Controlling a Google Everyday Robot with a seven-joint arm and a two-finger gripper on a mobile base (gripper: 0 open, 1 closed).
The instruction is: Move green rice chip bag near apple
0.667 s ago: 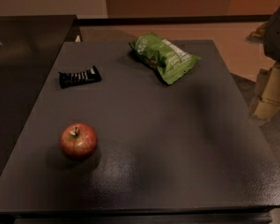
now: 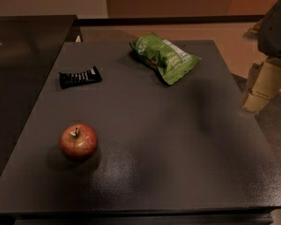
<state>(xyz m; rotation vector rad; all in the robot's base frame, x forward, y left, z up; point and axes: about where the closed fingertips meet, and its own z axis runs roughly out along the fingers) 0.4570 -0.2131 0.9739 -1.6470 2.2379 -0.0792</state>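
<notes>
We judge the approach step is in hand. The green rice chip bag (image 2: 165, 56) lies ungrasped by the far edge of the worktop (image 2: 178, 149), toward its right corner, well apart from the apple (image 2: 78, 141) near the front left corner. The tool (image 2: 260, 90) hangs beyond the right edge, pointing down; released or clenched, we cannot tell. Next, it must swing in over the bag and grasp it.

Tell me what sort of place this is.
Probably an office break area: a dark table holds a green rice chip bag, an apple and a black snack bar; the gripper hangs beyond its right edge.
</notes>
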